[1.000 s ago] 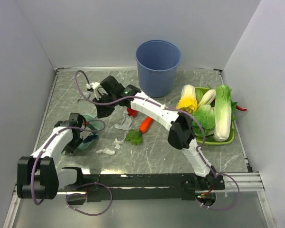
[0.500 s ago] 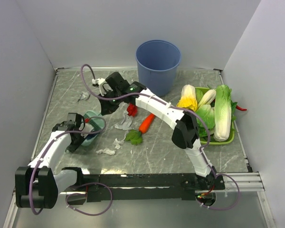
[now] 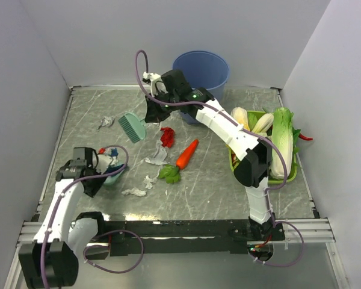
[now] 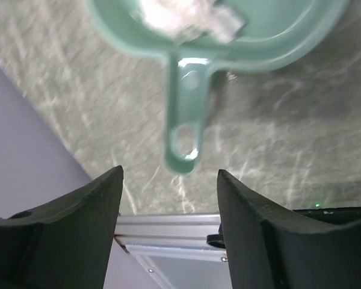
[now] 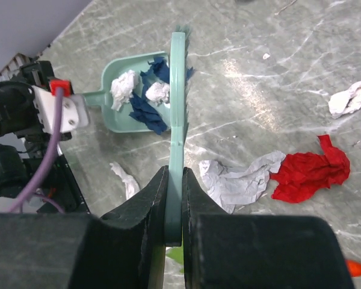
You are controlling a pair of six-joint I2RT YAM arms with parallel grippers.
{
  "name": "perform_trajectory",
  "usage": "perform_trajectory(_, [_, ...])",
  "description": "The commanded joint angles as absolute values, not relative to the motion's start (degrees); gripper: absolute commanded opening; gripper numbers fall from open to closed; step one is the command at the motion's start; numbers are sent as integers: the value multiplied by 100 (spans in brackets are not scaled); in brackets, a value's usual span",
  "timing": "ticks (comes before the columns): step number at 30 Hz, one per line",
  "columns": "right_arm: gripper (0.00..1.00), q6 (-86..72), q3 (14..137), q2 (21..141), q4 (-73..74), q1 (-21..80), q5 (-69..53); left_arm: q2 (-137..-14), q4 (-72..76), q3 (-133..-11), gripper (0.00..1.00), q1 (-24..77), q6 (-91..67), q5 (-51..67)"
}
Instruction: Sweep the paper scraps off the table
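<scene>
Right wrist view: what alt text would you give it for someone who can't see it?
The claw is shut on a teal brush, seen edge-on over a marbled table. Upper left, a dustpan holds white and blue scraps; a red scrap and a grey one lie loose on the right.
</scene>
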State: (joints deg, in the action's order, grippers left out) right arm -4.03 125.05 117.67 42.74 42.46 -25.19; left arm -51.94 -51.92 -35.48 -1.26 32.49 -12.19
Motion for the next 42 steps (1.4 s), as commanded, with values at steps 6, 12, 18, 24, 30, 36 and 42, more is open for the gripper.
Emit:
perform_trajectory(6, [0,-721,12235,11329,4096,4192,-2935,-5106,-4800,-3375,65,-1352,3858,-423])
perform_trajectory(12, [0,-703,12094,11250,4096,4192,-2971,-5642,-4878,-3507,56,-2012,4315,351])
perform_trajectory(18, [0,-686,12129,11285,4078,4184,-2918,-5792,-4808,-3551,53,-2013,4430,800])
perform_trajectory(24, [0,-571,12111,11303,4078,4192,-2760,-6064,-4685,-3551,38,-2021,4412,967])
perform_trajectory(30, [0,-440,12120,11268,4087,4192,-2602,-6231,-4597,-3612,15,-2021,4298,1028])
perform_trajectory(36, [0,-132,11945,11005,4148,4149,-2312,-6021,-4675,-3586,1,-2022,4403,1169])
perform_trajectory(42, [0,-53,11786,10627,4157,4043,-2118,-5511,-5097,-3875,1,-2021,4562,1563])
